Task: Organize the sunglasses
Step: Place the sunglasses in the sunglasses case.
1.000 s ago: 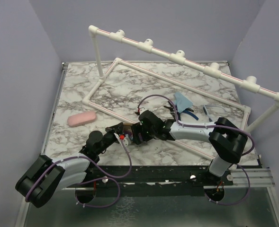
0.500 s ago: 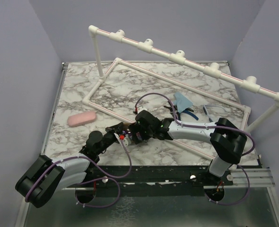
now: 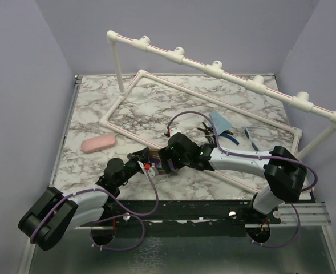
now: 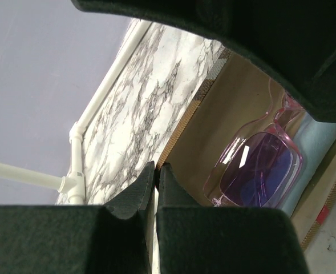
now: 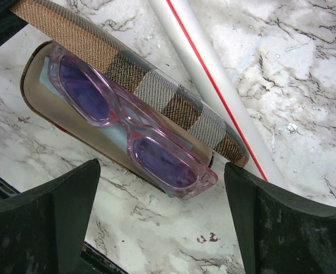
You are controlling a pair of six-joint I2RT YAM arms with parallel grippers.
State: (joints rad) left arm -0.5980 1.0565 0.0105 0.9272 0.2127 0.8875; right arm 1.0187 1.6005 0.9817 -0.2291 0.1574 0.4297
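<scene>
From above, two arms meet over the plaid case (image 3: pixel 142 154); left gripper (image 3: pixel 148 165) and right gripper (image 3: pixel 166 161) sit close together. One pink case (image 3: pixel 98 144) lies well left, and one blue pair (image 3: pixel 258 135) far right, near one pliers (image 3: pixel 225 136) and one cloth (image 3: pixel 219 120). The left wrist view shows the left jaws pressed together at the open case's rim (image 4: pixel 193 114), the pink pair (image 4: pixel 259 168) inside. In the right wrist view, the right jaws stand wide, holding nothing, over the pink pair (image 5: pixel 128 123) in the plaid case (image 5: pixel 156 85), beside a pipe (image 5: pixel 213 85).

Pale grey arm links (image 3: pixel 242 162), black joints (image 3: pixel 284 177), looping purple cables (image 3: pixel 186 116), black gripper fingers (image 5: pixel 42 222).
</scene>
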